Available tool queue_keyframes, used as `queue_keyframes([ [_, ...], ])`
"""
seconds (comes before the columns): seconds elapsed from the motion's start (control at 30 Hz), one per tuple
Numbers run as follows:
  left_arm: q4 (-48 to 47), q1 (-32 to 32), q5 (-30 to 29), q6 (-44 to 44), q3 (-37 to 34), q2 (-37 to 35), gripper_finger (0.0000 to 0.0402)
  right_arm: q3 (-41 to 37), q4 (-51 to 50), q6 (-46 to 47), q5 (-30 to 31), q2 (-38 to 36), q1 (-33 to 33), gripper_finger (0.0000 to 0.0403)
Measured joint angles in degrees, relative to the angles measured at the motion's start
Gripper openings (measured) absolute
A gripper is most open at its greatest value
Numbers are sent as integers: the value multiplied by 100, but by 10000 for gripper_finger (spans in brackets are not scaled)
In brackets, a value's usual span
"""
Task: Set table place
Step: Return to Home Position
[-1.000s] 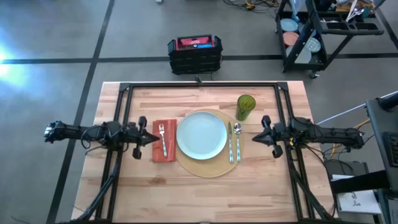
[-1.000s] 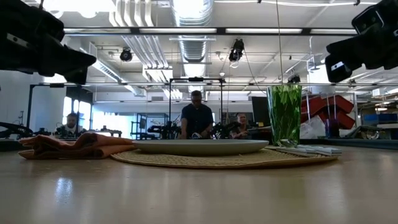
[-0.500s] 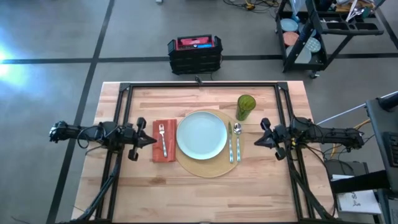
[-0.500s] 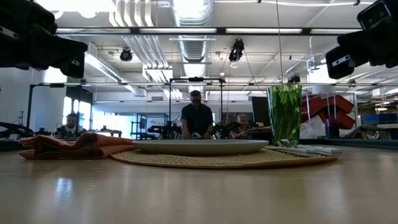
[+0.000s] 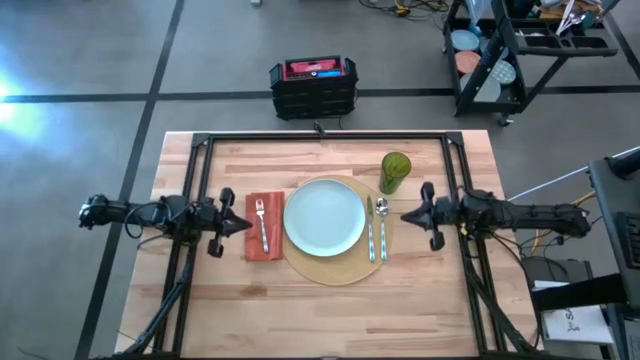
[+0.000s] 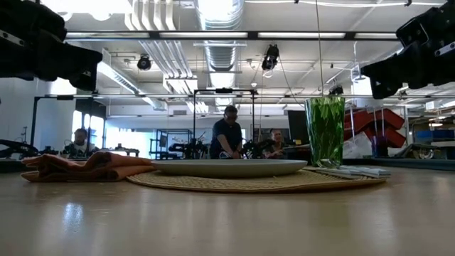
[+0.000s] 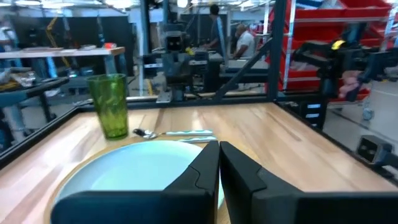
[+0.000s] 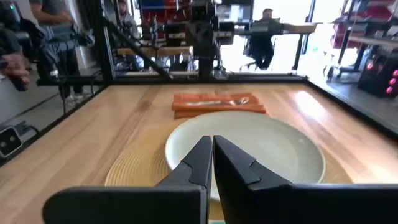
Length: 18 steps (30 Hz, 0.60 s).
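Centrally, plate (image 5: 324,216) on placemat (image 5: 335,272), between left claw (image 5: 249,224) and right claw (image 5: 405,215), both closed, empty.

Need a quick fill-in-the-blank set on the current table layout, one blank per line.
1. The fork lies on the orange ____.
2. The green cup stands on the ____ arm's side of the plate.
3. Between the plate and the spoon lies the ____.
4. The left gripper and right gripper are both ____, holding nothing.

Missing words: napkin; right; knife; shut.
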Motion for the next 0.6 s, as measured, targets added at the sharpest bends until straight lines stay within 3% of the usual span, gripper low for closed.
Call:
queue_keyframes([
  [0.37, 16, 8, -156, -99, -2, 638, 0, -2, 42, 90, -300, 338, 3, 0],
  [0.6, 56, 11, -200, -110, -2, 674, 0, -4, 51, 127, -311, 334, 3, 0],
])
